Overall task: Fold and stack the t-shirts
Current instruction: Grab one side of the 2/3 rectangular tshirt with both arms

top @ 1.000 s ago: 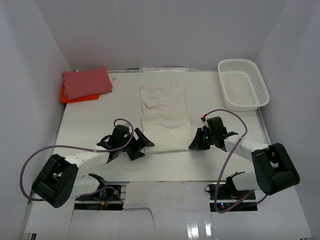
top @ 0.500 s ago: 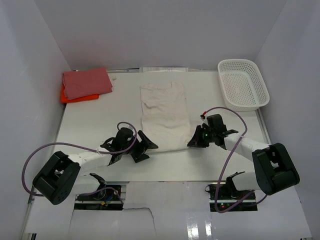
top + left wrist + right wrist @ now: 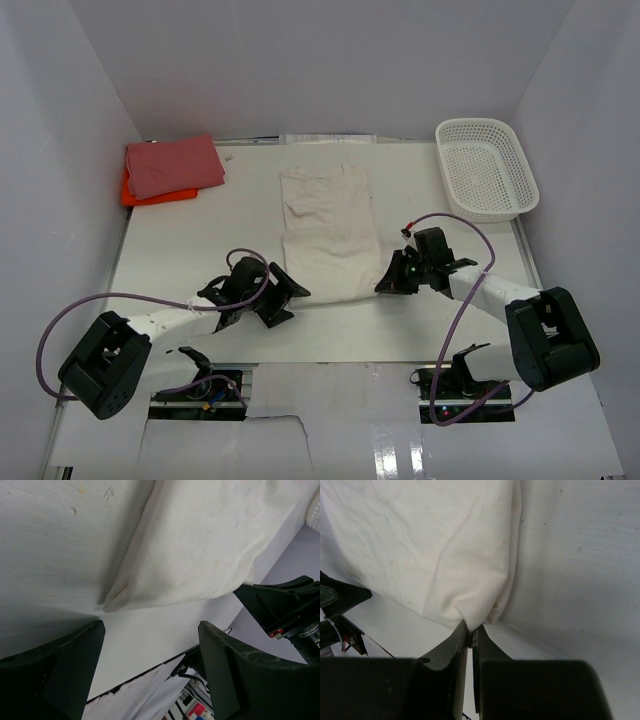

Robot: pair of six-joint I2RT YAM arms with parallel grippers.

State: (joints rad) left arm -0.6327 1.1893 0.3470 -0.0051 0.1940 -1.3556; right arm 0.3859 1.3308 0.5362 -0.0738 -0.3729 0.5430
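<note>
Your right gripper (image 3: 470,628) pinching near-right corner of cream shirt (image 3: 328,225); shirt flat at middle of counter (image 3: 190,250). Your left gripper (image 3: 288,297) spread wide around near-left corner, not closed. Pink-red shirt (image 3: 172,165) atop orange shirt (image 3: 135,196), far-left corner.

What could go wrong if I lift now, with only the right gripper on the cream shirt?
1. The left gripper is open, with the cream shirt's near left corner ahead of its fingers, not between them; lifting now would likely skew the fold.
2. The right gripper pinches only the tip of the other near corner, so the cloth could slip out under pull.
</note>
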